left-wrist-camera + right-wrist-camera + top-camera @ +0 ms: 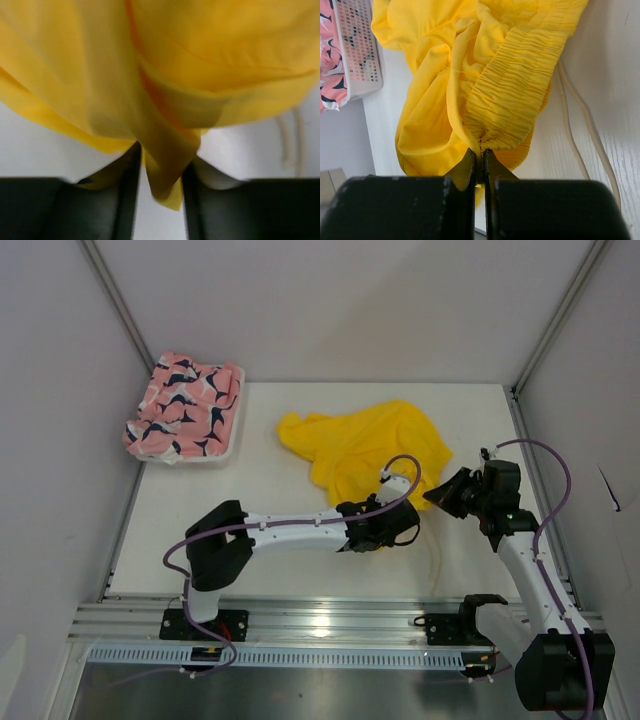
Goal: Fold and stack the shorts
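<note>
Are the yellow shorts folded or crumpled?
Crumpled: the yellow shorts lie bunched in loose folds, and the right pincer pinches their gathered waistband.

A white wood-grain worktop (300,570) is boxed by pale grey wall panels (330,300) at far, left and right edges. Aluminium frame posts (118,300) rise from both far corners; a silver metal rail (330,618) lines the near edge. Soft, even light.

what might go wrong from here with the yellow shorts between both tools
1. The right tool pinches only the edge of the gathered waistband of the yellow shorts, so a pull may slip it free.
2. The left tool straddles a thin bunched fold, so it may catch extra layers and the shorts could lift twisted rather than flat.
</note>
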